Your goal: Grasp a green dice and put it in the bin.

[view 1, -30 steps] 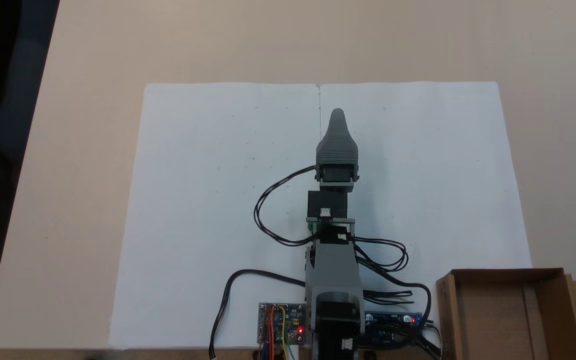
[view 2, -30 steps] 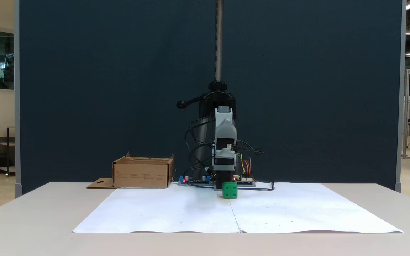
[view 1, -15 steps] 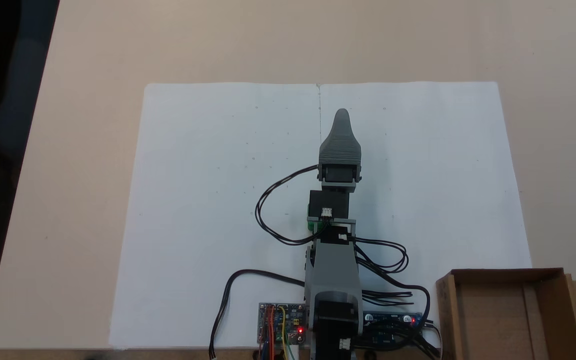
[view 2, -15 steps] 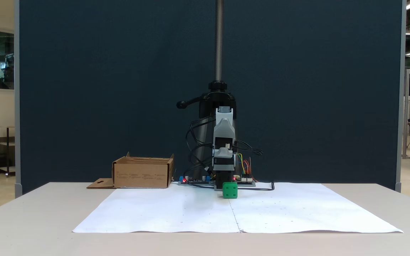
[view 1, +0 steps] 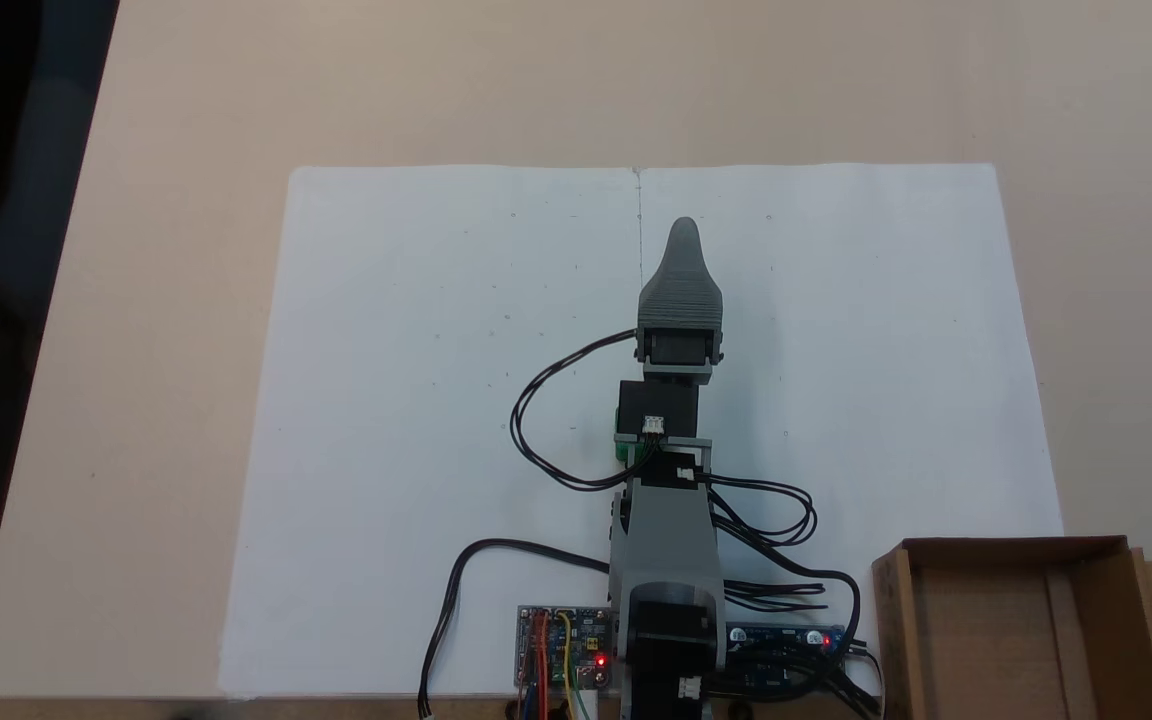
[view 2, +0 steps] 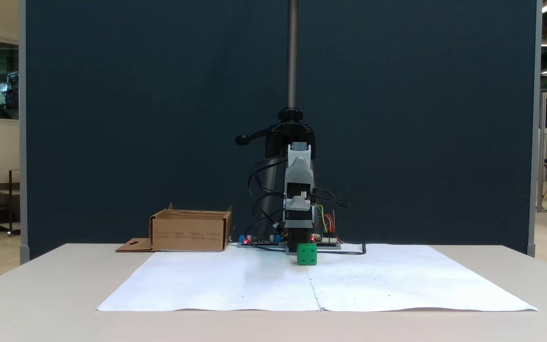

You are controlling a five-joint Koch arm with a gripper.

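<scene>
The green dice (view 2: 306, 254) sits on the white paper just in front of the arm's base. From above, a green sliver of the dice (view 1: 622, 450) peeks out at the left side of the arm, which covers the rest. My gripper (view 1: 682, 232) points away from the base, well past the dice and raised above the paper. One grey jaw lies over the other, so the gap between them is hidden. The brown cardboard bin (view 1: 891, 620) stands at the lower right corner beside the base, and in the front-facing view the bin (view 2: 190, 232) is left of the arm.
A white paper sheet (view 1: 416, 400) covers the table's middle. Circuit boards (view 1: 561, 645) and looping black cables (view 1: 536, 430) lie around the base. A dark partition (view 2: 136, 118) stands behind the table, with a camera pole (view 2: 292, 52) above the arm.
My gripper has shifted slightly to the right in the view from above, then stayed still. The dice and the bin have not moved.
</scene>
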